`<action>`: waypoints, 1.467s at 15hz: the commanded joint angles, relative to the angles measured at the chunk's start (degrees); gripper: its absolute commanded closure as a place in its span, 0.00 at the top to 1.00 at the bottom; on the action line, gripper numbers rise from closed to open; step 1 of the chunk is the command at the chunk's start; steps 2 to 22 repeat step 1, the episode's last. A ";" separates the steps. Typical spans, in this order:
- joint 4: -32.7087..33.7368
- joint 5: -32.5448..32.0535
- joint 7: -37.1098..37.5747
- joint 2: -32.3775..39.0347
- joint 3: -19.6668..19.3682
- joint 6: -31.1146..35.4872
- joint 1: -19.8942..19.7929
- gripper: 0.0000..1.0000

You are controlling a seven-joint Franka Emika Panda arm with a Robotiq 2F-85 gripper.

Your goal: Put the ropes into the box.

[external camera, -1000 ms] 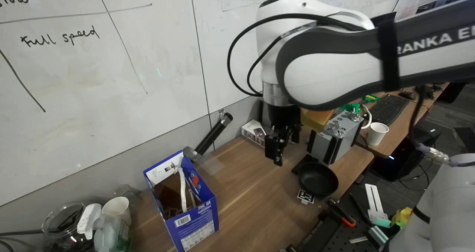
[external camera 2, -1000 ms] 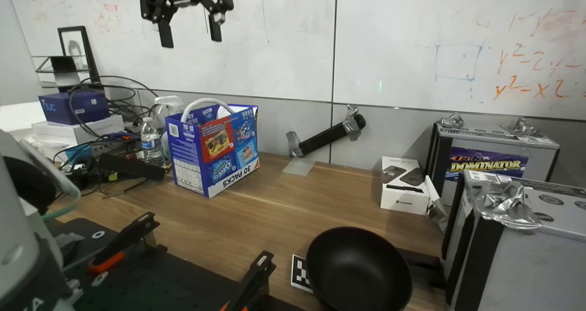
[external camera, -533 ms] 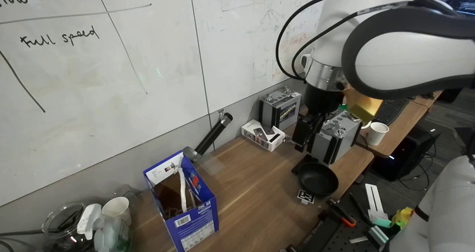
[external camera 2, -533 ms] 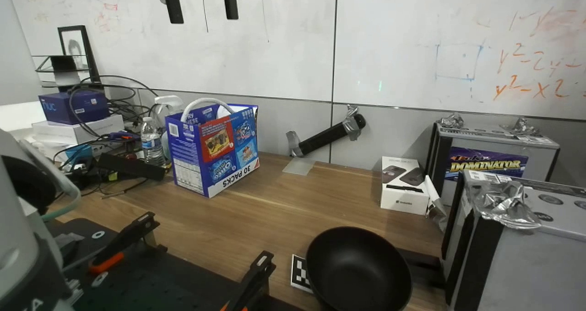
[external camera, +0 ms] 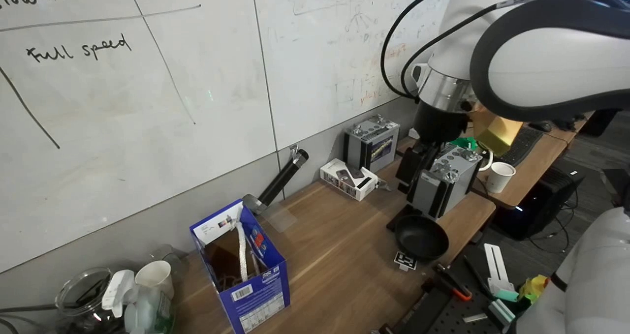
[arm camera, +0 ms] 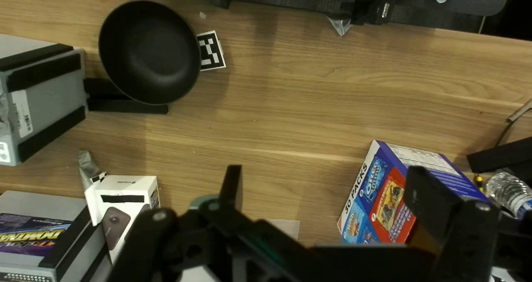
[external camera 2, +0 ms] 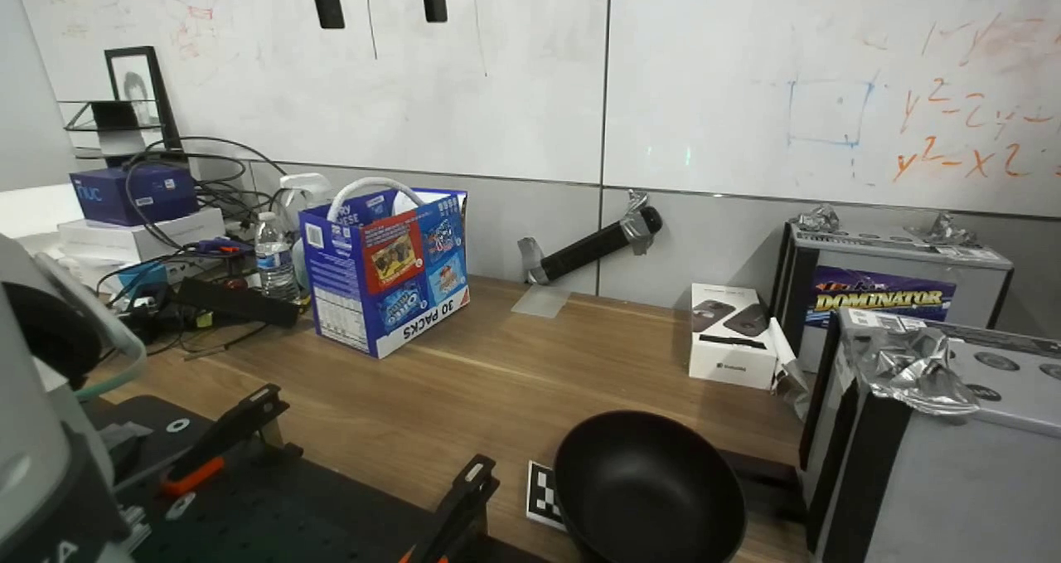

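Rope (external camera: 242, 251), thick, white and cord-like, rests in the tall, open-topped blue cardboard box (external camera 2: 384, 273) printed with snack pictures and the words "30 PACKS". It spans the opening, and in an exterior view its arch rises above the rim; a second pale length (external camera: 255, 264) shows dimly just beside it, and whether both are one piece I cannot tell. The box sits upright on the brown wood-grain table (external camera 2: 497, 372).

High over that table, well apart from the box, hangs the black two-fingered gripper (external camera 2: 384, 19), its fingers spread wide. In the wrist view, wood grain and part of the box show beyond the gap.

Just beside the box stands a clear plastic water bottle (external camera 2: 276, 256) with a blue label; a white paper cup (external camera: 155, 277) is near it too. A black cylinder (external camera 2: 584, 250) slants against the grey wall panel (external camera 2: 713, 240), strapped with silver tape.

Well apart from the box are a round black pan (external camera 2: 651, 488), with a black-and-white patterned card (external camera 2: 543, 495) at its edge, and a white carton (external camera 2: 729, 339) with dark phone-like pictures. Near the carton stand two grey, black-edged blocks (external camera 2: 945, 455); one shows a purple "DOMINATOR" label.
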 commanded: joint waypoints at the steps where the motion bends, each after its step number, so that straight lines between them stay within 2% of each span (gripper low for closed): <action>1: 0.13 0.29 -0.25 0.22 0.31 -0.13 -0.49 1.00; 22: 0.13 0.29 -0.25 0.22 0.31 -0.13 -0.49 1.00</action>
